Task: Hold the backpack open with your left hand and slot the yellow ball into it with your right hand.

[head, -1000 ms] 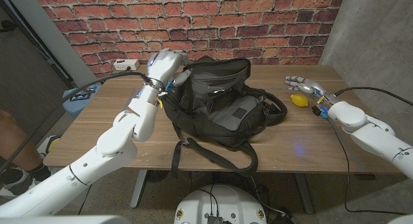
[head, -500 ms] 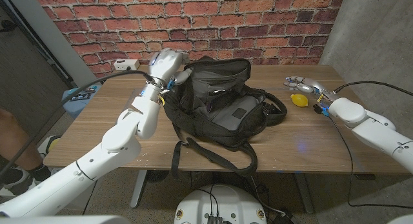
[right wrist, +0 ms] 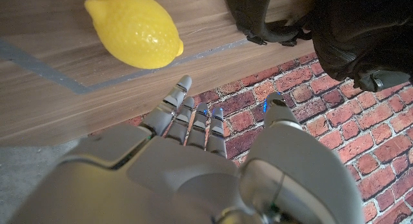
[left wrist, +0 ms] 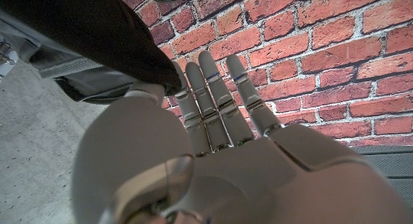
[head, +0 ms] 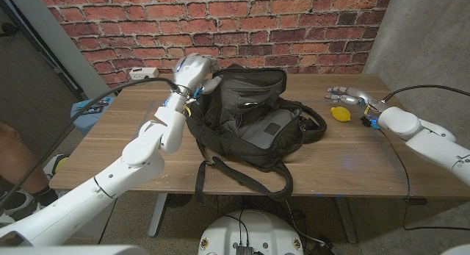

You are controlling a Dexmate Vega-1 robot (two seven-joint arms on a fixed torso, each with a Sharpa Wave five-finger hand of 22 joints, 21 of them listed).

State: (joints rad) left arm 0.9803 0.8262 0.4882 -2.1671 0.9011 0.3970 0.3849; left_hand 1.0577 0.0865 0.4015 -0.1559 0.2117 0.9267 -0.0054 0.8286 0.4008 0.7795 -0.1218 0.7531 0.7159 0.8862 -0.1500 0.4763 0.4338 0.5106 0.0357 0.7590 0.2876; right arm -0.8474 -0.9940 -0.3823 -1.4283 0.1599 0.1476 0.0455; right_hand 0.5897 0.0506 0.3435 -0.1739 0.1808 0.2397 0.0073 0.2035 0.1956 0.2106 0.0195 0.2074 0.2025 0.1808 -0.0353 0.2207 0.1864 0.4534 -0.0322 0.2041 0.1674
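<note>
Across the middle of the wooden surface (head: 117, 148) lay the black backpack (head: 250, 126), its main compartment gaping and its straps trailing toward the near edge. At the backpack's upper left rim, toward the far edge, the left hand (head: 192, 70) was raised against the dark fabric; in the left wrist view the thumb pressed at the fabric's edge while the other fingers (left wrist: 213, 101) stretched straight and apart, so a firm grip could not be told. Near the right edge, the right hand (head: 351, 96) hovered with its fingers extended and spread, holding nothing. Just beside those fingers, toward the near edge, the yellow lemon-shaped ball (head: 340, 113) rested on the surface, apart from the hand.
</note>
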